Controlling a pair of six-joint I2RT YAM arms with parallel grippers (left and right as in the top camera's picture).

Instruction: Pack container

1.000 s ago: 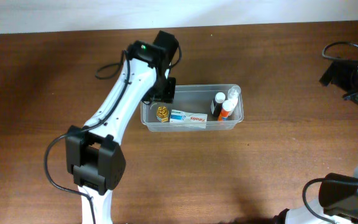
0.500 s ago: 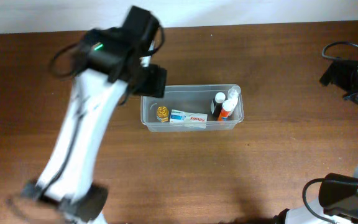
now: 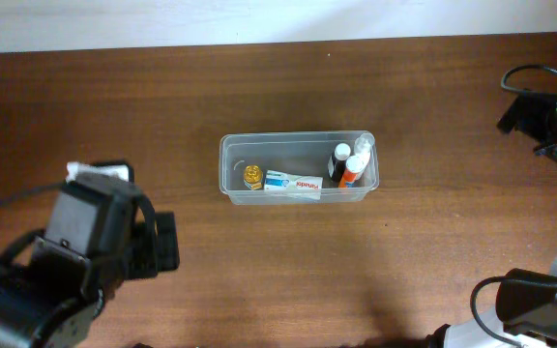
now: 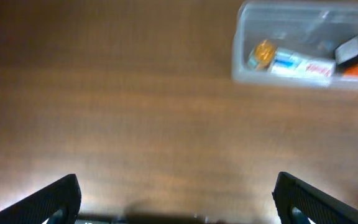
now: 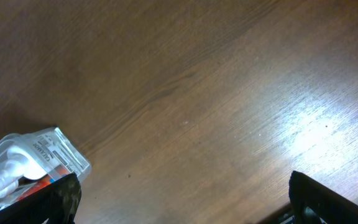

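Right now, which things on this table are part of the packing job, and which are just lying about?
Job: container, holding gold jar, blue-white box, dark bottle, orange bottle.
Lying about: nothing.

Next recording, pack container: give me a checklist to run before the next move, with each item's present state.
1. The left gripper is open and empty: ok.
2. The right gripper is open and empty: ok.
3. The container stands upright, nothing above it: ok.
4. Free room inside, behind the jar, box and bottles: ok.
5. Everything packed: ok; nothing lies on the table outside the container.
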